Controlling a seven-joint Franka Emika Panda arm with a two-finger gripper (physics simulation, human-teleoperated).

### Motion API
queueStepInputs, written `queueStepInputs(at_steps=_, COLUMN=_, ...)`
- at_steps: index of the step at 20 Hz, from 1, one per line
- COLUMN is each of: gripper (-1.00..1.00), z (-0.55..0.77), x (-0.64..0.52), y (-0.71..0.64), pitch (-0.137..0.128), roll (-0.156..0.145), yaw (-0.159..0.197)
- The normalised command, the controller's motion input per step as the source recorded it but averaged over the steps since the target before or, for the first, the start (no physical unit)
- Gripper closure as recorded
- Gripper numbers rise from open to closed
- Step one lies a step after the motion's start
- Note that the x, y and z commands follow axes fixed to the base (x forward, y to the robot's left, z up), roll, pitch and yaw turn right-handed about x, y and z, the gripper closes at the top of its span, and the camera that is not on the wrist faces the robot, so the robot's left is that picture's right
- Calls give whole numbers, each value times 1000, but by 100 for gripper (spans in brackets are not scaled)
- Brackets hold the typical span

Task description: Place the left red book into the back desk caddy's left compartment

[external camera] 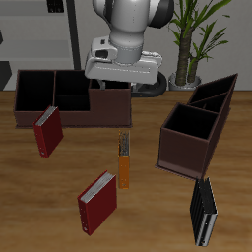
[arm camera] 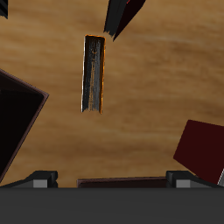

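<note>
Tool [external camera: 122, 87] hangs above the counter [external camera: 148, 212] just beside the back desk caddy [external camera: 74, 110], its fingers wide open, with the thin orange book [external camera: 124, 158] lying beneath.

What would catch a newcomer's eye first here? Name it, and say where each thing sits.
The grey-white robot arm looms at the table's back, over the long, low back desk caddy. Two red books stand out on the wood: one leaning by that caddy's front wall, another near the table's front edge. A thin orange book lies between them and the taller slanted caddy.
</note>
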Motion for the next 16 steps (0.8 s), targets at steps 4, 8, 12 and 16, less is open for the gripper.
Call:
queueStepInputs(at_steps=4, gripper=-100, z=82, x=222, y=10, pitch=-3, roll=-1, yaw=-35)
queueStepInputs(at_steps=8, gripper=-100, z=116, x=277, y=72, pitch=-19, roll=-27, yaw=-12)
queueStepInputs(at_steps=12, gripper=-100, z=127, x=297, y=94, pitch=-6, roll=6, yaw=-10)
queueStepInputs(at_steps=16, gripper=-100, z=80, x=257, y=38, pitch=-8, roll=-32, yaw=-7)
